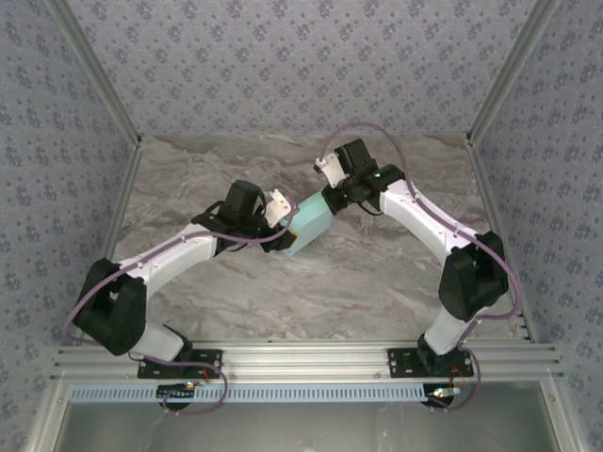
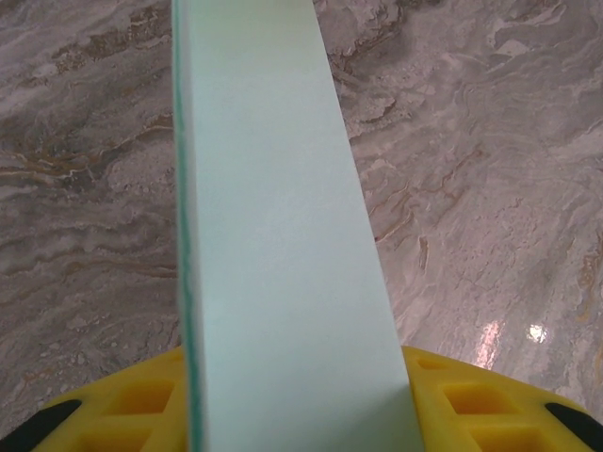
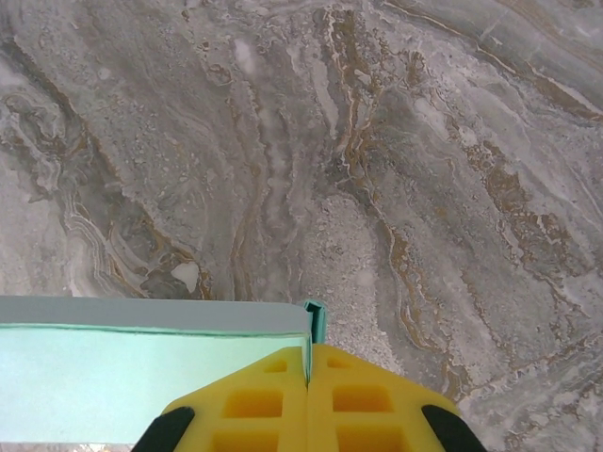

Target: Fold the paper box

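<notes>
left gripper point(image 2: 298, 407): clamped on the box point(image 1: 306, 229), which stands edge-on between its fingers and runs straight ahead | right gripper point(image 3: 309, 363): fingers pressed together, pinching a thin box edge at their tips | box: spans between both grippers, over table point(image 1: 377, 282)

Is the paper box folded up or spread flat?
Folded up: from above, the paper box shows a top face plus a side wall, a block, not a sheet.
</notes>
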Controlling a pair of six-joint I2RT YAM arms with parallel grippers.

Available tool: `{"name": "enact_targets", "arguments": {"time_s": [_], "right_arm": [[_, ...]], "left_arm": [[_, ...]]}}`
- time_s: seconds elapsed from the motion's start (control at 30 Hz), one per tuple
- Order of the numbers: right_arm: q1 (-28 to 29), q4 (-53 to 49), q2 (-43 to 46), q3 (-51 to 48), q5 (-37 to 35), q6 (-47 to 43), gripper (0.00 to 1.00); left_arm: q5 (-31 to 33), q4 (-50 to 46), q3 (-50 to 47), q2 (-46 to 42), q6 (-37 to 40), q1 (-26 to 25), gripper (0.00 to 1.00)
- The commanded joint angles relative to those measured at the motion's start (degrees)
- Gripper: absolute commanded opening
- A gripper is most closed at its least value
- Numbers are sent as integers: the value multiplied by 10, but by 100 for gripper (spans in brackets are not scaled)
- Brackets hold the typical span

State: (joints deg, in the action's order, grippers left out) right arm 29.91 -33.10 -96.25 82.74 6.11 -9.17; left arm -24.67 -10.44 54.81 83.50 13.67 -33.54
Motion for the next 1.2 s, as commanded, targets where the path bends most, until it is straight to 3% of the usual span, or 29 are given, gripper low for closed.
{"name": "enact_targets", "arguments": {"time_s": [0.0, 0.4, 1.17], "right_arm": [[-6, 26, 20, -29, -16, 19, 1], [-10, 82, 35, -113, -31, 26, 1], [-2, 169, 84, -240, -58, 58, 1]], "left_arm": [[-3, 40, 2, 6, -14, -1, 6], [-8, 141, -43, 43, -22, -9, 5], [34, 137, -50, 93, 6, -13, 8]]}}
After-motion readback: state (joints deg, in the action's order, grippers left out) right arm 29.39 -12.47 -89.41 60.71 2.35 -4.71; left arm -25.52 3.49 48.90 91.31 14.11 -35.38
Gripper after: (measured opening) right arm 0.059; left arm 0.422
